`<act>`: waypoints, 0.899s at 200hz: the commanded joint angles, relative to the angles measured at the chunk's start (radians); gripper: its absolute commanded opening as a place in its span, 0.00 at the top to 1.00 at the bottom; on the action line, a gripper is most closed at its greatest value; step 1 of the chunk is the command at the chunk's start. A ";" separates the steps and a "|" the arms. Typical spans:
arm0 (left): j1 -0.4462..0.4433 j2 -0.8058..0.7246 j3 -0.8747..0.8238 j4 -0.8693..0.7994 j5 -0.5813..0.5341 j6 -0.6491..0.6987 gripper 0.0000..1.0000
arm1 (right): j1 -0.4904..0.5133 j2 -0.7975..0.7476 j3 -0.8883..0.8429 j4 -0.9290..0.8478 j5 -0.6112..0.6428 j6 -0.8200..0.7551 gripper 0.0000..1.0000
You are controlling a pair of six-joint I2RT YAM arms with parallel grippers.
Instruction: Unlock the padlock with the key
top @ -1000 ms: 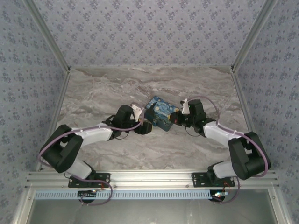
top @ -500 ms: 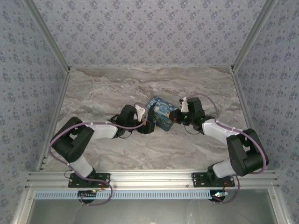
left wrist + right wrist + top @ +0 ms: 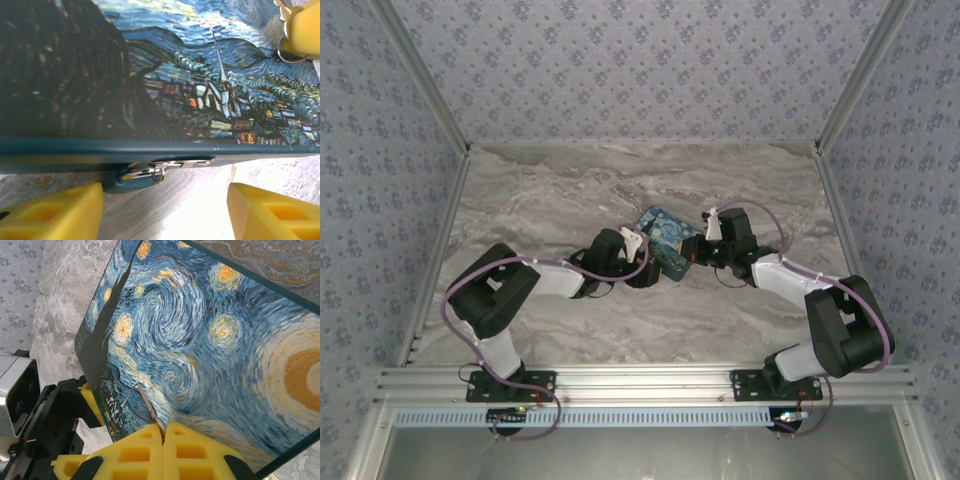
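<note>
**Key pinched in the right, lock framed by the left: here's why I'm set up like this**

My right end effector (image 3: 163, 429) is clamped all the way closed on the key (image 3: 149, 407). The head is buried between the pads, so all you get is the thin silvery shaft poking out ahead of the fingertips, just over the painted lid of the box (image 3: 210, 330). Holding it by the head leaves the shaft free to go into the lock, which I reckon is the whole point of that grip.

My left end effector (image 3: 165, 200) is spread wide with nothing in it, its fingers (image 3: 55, 212) sitting low over the worktop (image 3: 210, 182). The padlock (image 3: 141, 173) is straight ahead of it, hanging off the clasp (image 3: 182, 163) on the box's front edge. It's between the two pads, a bit nearer the left one, and touching neither as far as I can tell. My guess is this hand is there to pin the lock or brace the box so nothing skids when the key pushes in.

The catch is that the key is over the lid, well away from the lock. From the left wrist I see the right finger and a small ring (image 3: 286, 50) off at the far right corner. So the key has to come round to the front edge, and I can't make out the keyhole at all. With a lock this tiny, it'll probably swing if I nudge it.
</note>
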 commanded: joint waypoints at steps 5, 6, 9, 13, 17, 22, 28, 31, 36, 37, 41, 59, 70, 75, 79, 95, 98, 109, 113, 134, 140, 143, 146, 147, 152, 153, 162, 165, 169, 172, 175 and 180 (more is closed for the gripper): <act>-0.012 0.005 -0.020 0.086 -0.080 0.007 0.36 | 0.008 0.037 0.006 -0.094 0.029 -0.031 1.00; -0.012 0.005 -0.021 0.088 -0.081 0.006 0.36 | 0.008 0.036 0.007 -0.094 0.029 -0.031 1.00; -0.012 0.006 -0.023 0.091 -0.087 0.007 0.36 | 0.008 0.038 0.007 -0.094 0.028 -0.031 1.00; -0.013 0.006 -0.025 0.095 -0.094 0.007 0.36 | 0.008 0.038 0.007 -0.095 0.029 -0.033 1.00; -0.013 0.007 -0.025 0.097 -0.100 0.007 0.36 | 0.009 0.039 0.006 -0.095 0.028 -0.034 1.00; -0.014 0.009 -0.027 0.098 -0.102 0.008 0.36 | 0.011 0.040 0.008 -0.096 0.028 -0.036 1.00; -0.015 0.013 -0.025 0.100 -0.105 0.008 0.37 | 0.010 0.040 0.007 -0.098 0.029 -0.037 1.00; -0.016 0.016 -0.025 0.101 -0.107 0.010 0.37 | 0.010 0.040 0.007 -0.098 0.028 -0.039 1.00; -0.018 0.019 -0.025 0.103 -0.108 0.010 0.37 | 0.009 0.040 0.008 -0.100 0.028 -0.040 1.00; -0.018 0.019 -0.025 0.103 -0.108 0.010 0.37 | 0.010 0.038 0.008 -0.101 0.028 -0.039 1.00; -0.019 0.022 -0.025 0.103 -0.111 0.011 0.37 | 0.010 0.038 0.007 -0.102 0.027 -0.041 1.00; -0.024 0.034 -0.024 0.104 -0.122 0.012 0.37 | 0.010 0.038 0.009 -0.105 0.023 -0.042 1.00; -0.027 0.043 -0.018 0.100 -0.123 0.013 0.38 | 0.010 0.038 0.009 -0.107 0.023 -0.044 1.00; -0.029 0.046 -0.015 0.098 -0.122 0.015 0.38 | 0.010 0.038 0.008 -0.107 0.024 -0.045 1.00; -0.031 0.049 -0.012 0.095 -0.122 0.017 0.39 | 0.011 0.040 0.009 -0.107 0.023 -0.046 1.00; -0.044 0.058 0.005 0.069 -0.132 0.029 0.40 | 0.010 0.040 0.009 -0.108 0.025 -0.050 1.00; -0.045 0.059 0.007 0.064 -0.134 0.031 0.41 | 0.010 0.041 0.009 -0.108 0.025 -0.051 1.00; -0.051 0.064 0.015 0.053 -0.144 0.033 0.42 | 0.010 0.041 0.008 -0.110 0.025 -0.052 1.00; -0.052 0.067 0.015 0.050 -0.147 0.033 0.43 | 0.009 0.042 0.010 -0.110 0.026 -0.053 1.00; -0.052 0.078 0.021 0.051 -0.156 0.028 0.47 | 0.010 0.043 0.010 -0.110 0.025 -0.053 1.00; -0.053 0.081 0.025 0.050 -0.157 0.027 0.48 | 0.010 0.042 0.009 -0.111 0.025 -0.053 1.00; -0.053 0.082 0.026 0.048 -0.157 0.027 0.49 | 0.010 0.043 0.010 -0.110 0.025 -0.053 1.00; -0.053 0.084 0.026 0.048 -0.157 0.026 0.49 | 0.010 0.043 0.010 -0.110 0.024 -0.053 1.00; -0.054 0.085 0.026 0.048 -0.157 0.026 0.50 | 0.011 0.042 0.009 -0.111 0.024 -0.053 1.00; -0.054 0.087 0.029 0.046 -0.157 0.025 0.50 | 0.009 0.042 0.009 -0.110 0.024 -0.053 1.00; -0.054 0.088 0.029 0.045 -0.157 0.025 0.51 | 0.010 0.043 0.009 -0.110 0.024 -0.053 1.00; -0.054 0.093 0.032 0.044 -0.159 0.024 0.52 | 0.009 0.043 0.007 -0.108 0.023 -0.053 1.00; -0.054 0.093 0.033 0.044 -0.161 0.023 0.53 | 0.010 0.043 0.007 -0.109 0.024 -0.051 1.00; -0.056 0.094 0.033 0.045 -0.163 0.022 0.53 | 0.010 0.042 0.007 -0.108 0.024 -0.051 1.00; -0.055 0.095 0.036 0.045 -0.164 0.022 0.53 | 0.010 0.042 0.007 -0.107 0.023 -0.051 1.00; -0.056 0.096 0.036 0.044 -0.166 0.022 0.54 | 0.010 0.043 0.007 -0.107 0.023 -0.051 1.00; -0.056 0.096 0.036 0.043 -0.169 0.020 0.54 | 0.010 0.042 0.007 -0.106 0.022 -0.050 1.00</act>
